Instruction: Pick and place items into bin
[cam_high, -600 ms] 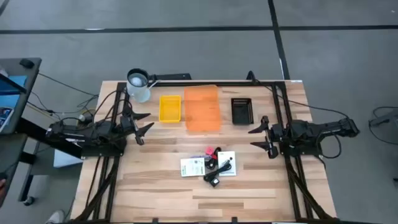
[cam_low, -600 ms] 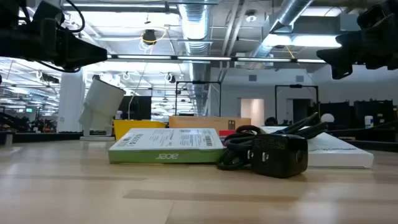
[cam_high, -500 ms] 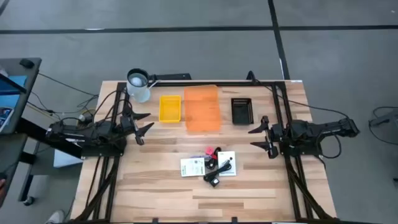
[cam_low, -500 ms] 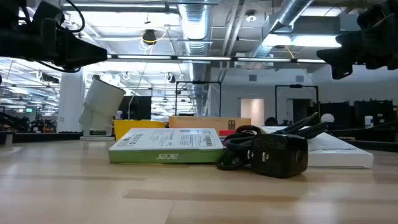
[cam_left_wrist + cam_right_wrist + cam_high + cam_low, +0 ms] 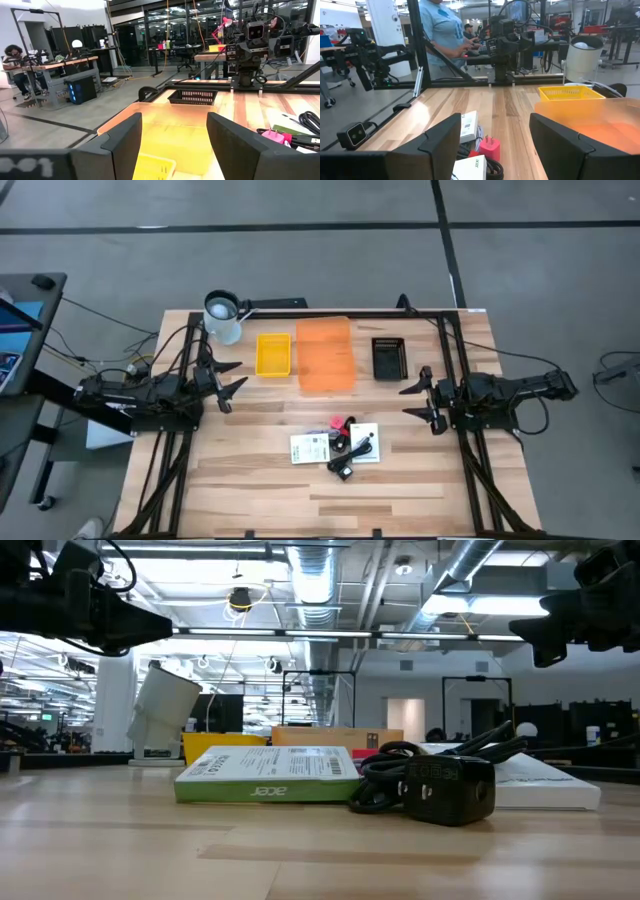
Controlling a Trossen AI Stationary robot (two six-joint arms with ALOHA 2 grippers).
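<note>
The items lie in a small heap near the table's middle front: a white labelled card box (image 5: 311, 448), another white box (image 5: 366, 438), a black cable with plug block (image 5: 440, 785), a red-pink piece (image 5: 489, 148). The orange bin (image 5: 325, 355) sits at the far middle. My left gripper (image 5: 228, 380) waits open at the table's left side, above the wood. My right gripper (image 5: 418, 400) waits open at the right side. Both face inward, nothing between their fingers.
A yellow tray (image 5: 273, 354) sits left of the orange bin, a black mesh tray (image 5: 388, 357) right of it. A white cup (image 5: 223, 317) stands at the far left corner. Bare wood lies on both sides of the heap. A person stands beyond the table (image 5: 442, 35).
</note>
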